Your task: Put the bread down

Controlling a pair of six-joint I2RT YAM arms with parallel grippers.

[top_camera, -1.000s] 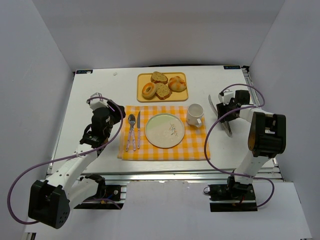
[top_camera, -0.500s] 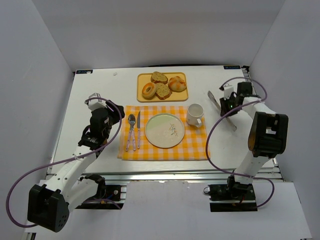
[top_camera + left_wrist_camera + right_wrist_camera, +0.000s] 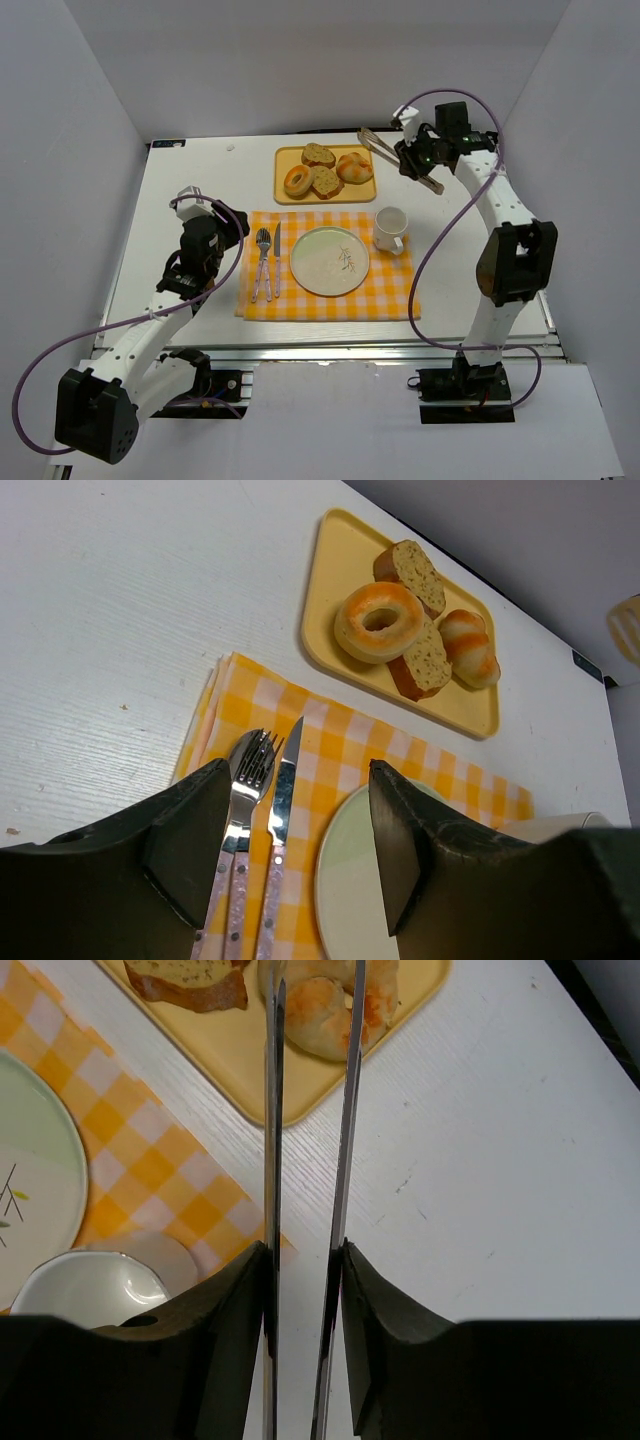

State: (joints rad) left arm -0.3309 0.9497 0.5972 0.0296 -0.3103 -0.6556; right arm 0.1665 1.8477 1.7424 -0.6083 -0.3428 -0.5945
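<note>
- The bread (image 3: 318, 154) lies on the shallow yellow tray (image 3: 283, 153) at the bench's (image 3: 200, 170) far side, the golden round bun (image 3: 312, 1015) at its right end.
- The right claw (image 3: 303, 1260) is clamped on long steel tongs (image 3: 273, 1110), blades slightly apart; the left claw (image 3: 295, 850) gapes empty.
- The bun looks light and soft: pinch gently across its middle.
- The tray lip and white mug (image 3: 389, 230) crowd the path.
</note>
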